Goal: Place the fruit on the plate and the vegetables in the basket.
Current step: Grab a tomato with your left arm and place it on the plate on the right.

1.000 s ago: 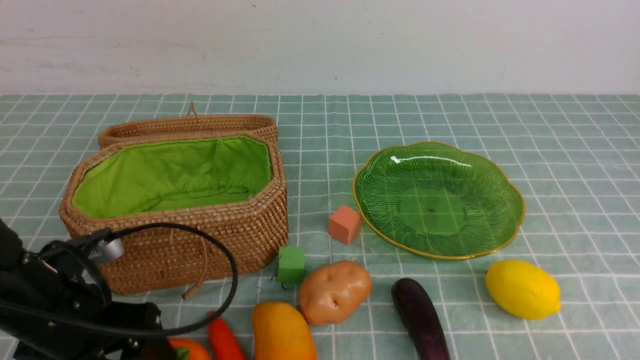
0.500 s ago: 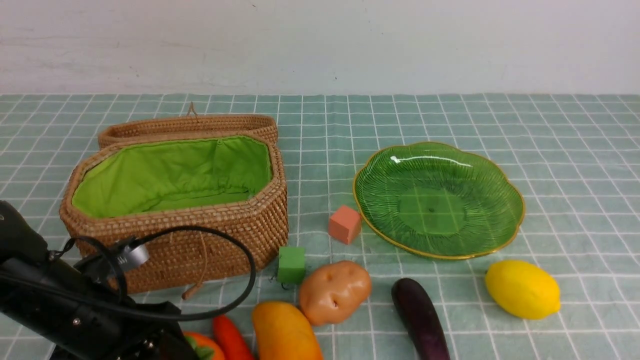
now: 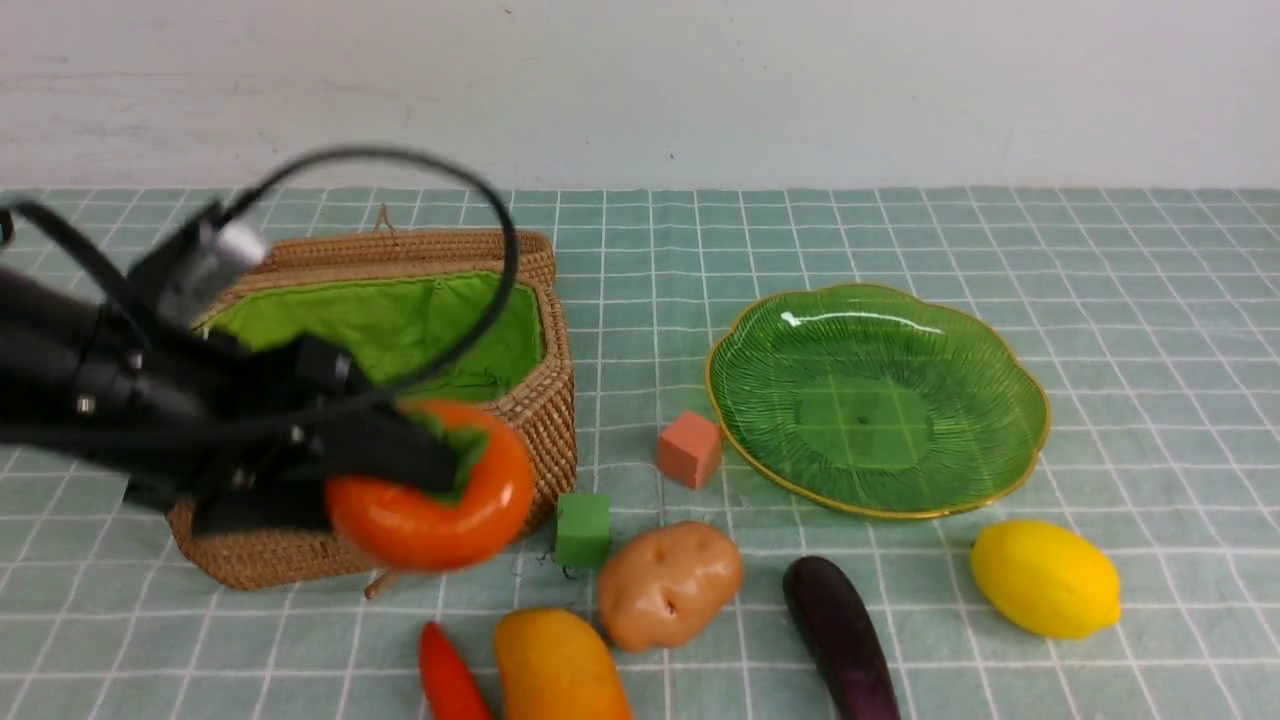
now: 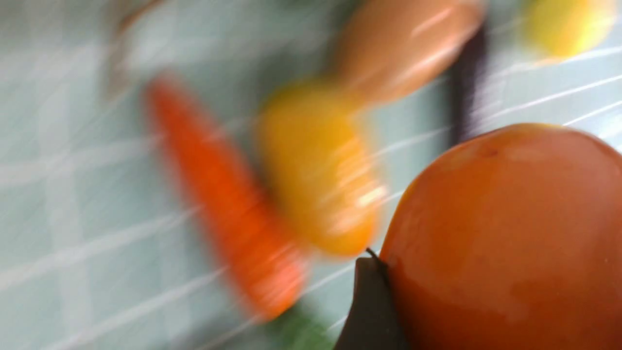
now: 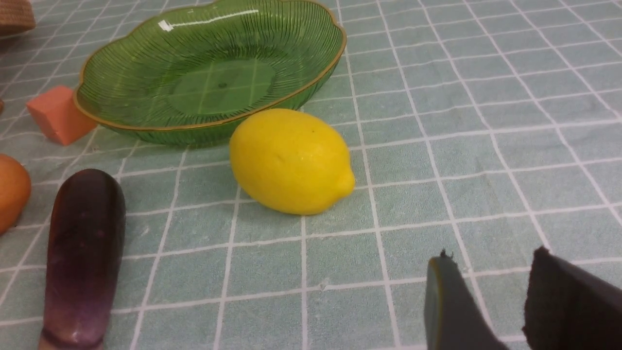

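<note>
Green-checked desk (image 3: 1150, 300) lies open beyond the plate (image 3: 1040, 425); left gripper (image 3: 430, 480) clamps the persimmon (image 3: 445, 525) aloft at the basket (image 3: 548, 385)'s front rim, right gripper (image 5: 491, 272) parted, empty.

Between basket (image 3: 545, 440) and plate (image 3: 870, 400) a strip of worktop (image 3: 640, 260) runs open at its far end. Nearer, a pink cube (image 3: 689, 448) and a green cube (image 3: 582, 529) narrow it. The left gripper (image 3: 425, 478), clamped on the persimmon (image 3: 440, 525), hangs before the basket's near right corner and covers part of its mouth. Pepper (image 3: 450, 680), mango (image 3: 555, 660) and potato (image 3: 670, 585) crowd the near edge. Gaps flank the eggplant (image 3: 840, 640). Beyond the lemon (image 3: 1045, 578) there is bare cloth.
</note>
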Available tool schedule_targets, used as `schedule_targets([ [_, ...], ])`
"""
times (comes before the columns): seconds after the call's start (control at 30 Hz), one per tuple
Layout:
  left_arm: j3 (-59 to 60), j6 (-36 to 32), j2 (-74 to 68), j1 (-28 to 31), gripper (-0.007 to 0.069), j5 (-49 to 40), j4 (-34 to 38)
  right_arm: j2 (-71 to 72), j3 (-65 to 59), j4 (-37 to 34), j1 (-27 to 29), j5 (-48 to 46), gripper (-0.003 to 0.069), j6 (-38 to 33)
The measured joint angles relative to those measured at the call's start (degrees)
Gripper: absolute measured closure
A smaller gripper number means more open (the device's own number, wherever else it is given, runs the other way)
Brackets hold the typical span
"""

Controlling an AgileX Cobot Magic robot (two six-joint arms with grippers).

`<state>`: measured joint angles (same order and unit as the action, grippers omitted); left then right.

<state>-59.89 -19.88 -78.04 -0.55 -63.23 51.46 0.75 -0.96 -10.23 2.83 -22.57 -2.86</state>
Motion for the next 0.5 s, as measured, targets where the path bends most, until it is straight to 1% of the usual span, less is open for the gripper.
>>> schedule_targets([
  [0.03, -4.46, -2.06, -1.34, -1.29, 0.0125, 0.14, 2.62, 0.00, 0.00, 0.00, 0.00, 0.00, 0.0417, 0.00],
  [0.07, -8.95, -3.03, -3.13, -2.76, 0.0125, 0.14, 3.65, 0.00, 0.00, 0.00, 0.00, 0.00, 0.0417, 0.00],
  [0.13, -14.64, -3.75, -7.16, -5.72, 0.0125, 0.14, 3.87, 0.00, 0.00, 0.00, 0.00, 0.00, 0.0417, 0.00],
  [0.17, -15.40, -3.75, -7.70, -6.09, 0.0125, 0.14, 3.81, 0.00, 0.00, 0.00, 0.00, 0.00, 0.0417, 0.00],
  [0.23, -25.62, -3.98, -15.80, -10.84, 0.0125, 0.14, 2.89, 0.00, 0.00, 0.00, 0.00, 0.00, 0.0417, 0.00],
  [0.3, -30.53, -3.98, -19.32, -12.63, 0.0125, 0.14, 2.20, 0.00, 0.00, 0.00, 0.00, 0.00, 0.0417, 0.00],
  [0.33, -37.98, -4.17, -26.71, -16.01, 0.0125, 0.14, 1.01, 0.00, 0.00, 0.00, 0.00, 0.00, 0.0417, 0.00],
  [0.37, -38.79, -4.16, -26.71, -16.01, 0.0125, 0.14, 0.85, 0.00, 0.00, 0.00, 0.00, 0.00, 0.0417, 0.00],
  [0.47, -49.04, -4.16, -37.09, -19.82, 0.0125, 0.14, -0.56, 0.00, 0.00, 0.00, 0.00, 0.00, 0.0417, 0.00],
  [0.5, -54.88, -3.93, -42.78, -21.45, 0.0125, 0.21, -1.03, 0.00, 0.00, 0.00, 0.00, 0.00, 0.0417, 0.00],
])
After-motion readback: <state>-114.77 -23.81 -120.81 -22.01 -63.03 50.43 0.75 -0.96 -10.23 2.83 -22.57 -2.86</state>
